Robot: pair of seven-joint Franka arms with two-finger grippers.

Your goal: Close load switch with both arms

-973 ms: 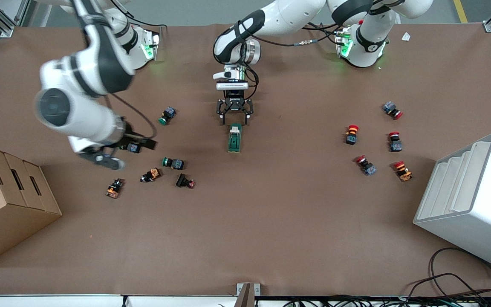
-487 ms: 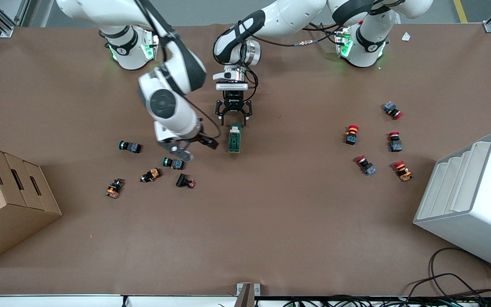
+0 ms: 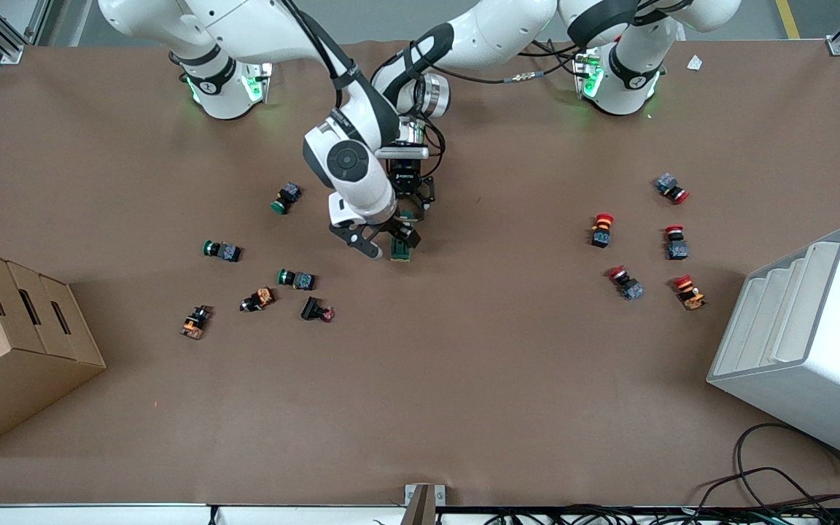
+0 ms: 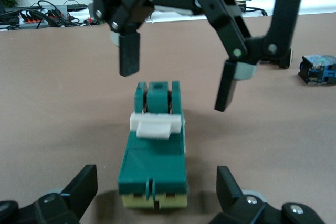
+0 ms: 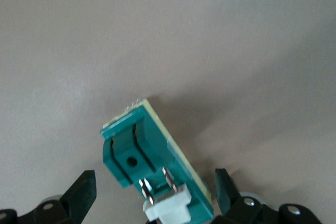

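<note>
Presently both arms converge over the load switch, which lies flat on the brown counter near its middle, white lever tab on top. Right arm reaches from its base at about 10 o'clock in the front view, wrist bent downward; right gripper hangs low over the switch's front-camera end, fingers released, straddling it without contact. Left arm comes in from about 1 o'clock, wrist pointing straight down; left gripper sits over the switch's other end, fingers spread to either side, nothing grasped.
</note>
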